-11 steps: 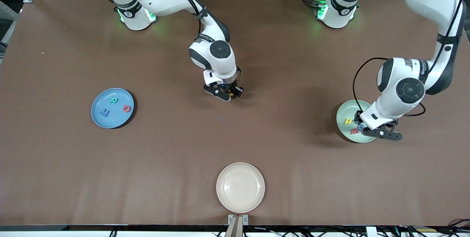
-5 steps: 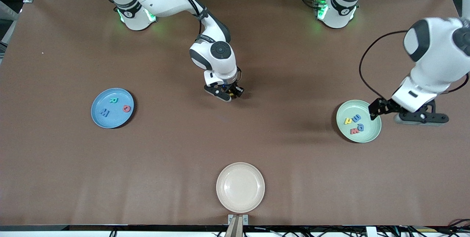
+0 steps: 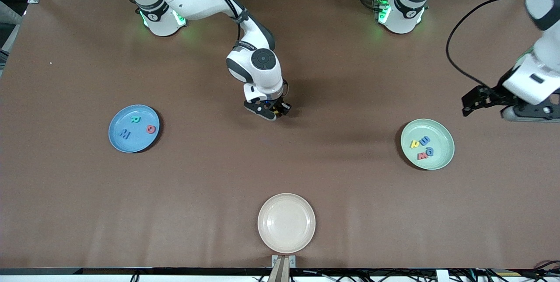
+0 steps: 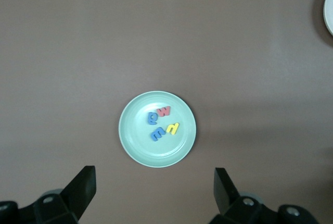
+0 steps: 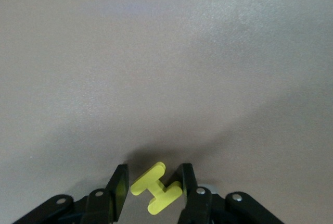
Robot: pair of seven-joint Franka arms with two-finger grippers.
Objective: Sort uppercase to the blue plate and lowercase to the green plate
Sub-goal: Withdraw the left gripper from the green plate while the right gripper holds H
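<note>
The left claw (image 3: 503, 106) has pulled up and away from the green plate (image 3: 442, 159) and now hangs released, fingers spread wide, over bare surface toward the left arm's end. It leaves four lowercase letters on that plate: yellow h (image 3: 414, 144), blue m (image 3: 424, 141), blue a (image 3: 429, 152) and red m (image 3: 421, 156). So the lowercase half looks finished.

The blue plate (image 3: 117, 140), toward the right arm's end, holds the green R (image 3: 135, 119), blue W (image 3: 124, 134) and red Q (image 3: 151, 129).

At mid-surface the right claw (image 5: 152, 188) is low and narrowing around the yellow H (image 5: 156, 187), the last uppercase letter. Whether the fingers press it yet is unclear. Its carry to the blue plate seems all that remains.
</note>
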